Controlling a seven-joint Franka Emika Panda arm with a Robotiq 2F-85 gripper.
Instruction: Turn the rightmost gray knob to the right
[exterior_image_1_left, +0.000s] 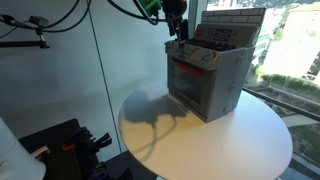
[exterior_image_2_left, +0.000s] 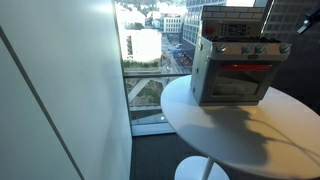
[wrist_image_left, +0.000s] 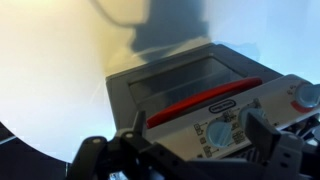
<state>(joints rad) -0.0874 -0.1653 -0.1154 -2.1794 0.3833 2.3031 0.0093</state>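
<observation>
The claw (wrist_image_left: 197, 132) was only partly shown in the wrist view. Its two dark fingers (wrist_image_left: 262, 130) stood wide apart with nothing held, and their bases were cut off at 6 o'clock. In an exterior view the claw (exterior_image_1_left: 178, 27) hung at 12 o'clock of the toy oven (exterior_image_1_left: 205, 78); contact could not be judged. The rightmost gray knob (exterior_image_2_left: 284, 47) sat at the 3 o'clock end of the panel row above the red handle (exterior_image_2_left: 245, 68), small and blurred. In the wrist view a gray knob (wrist_image_left: 303, 97) was cut by the frame at 3 o'clock; its place in the row could not be told. The oven's contents could not be made out through its door. The oven stood on the round white desk (exterior_image_1_left: 250, 140). Black equipment (exterior_image_1_left: 70, 145) lay at 8 o'clock, off the desk.
</observation>
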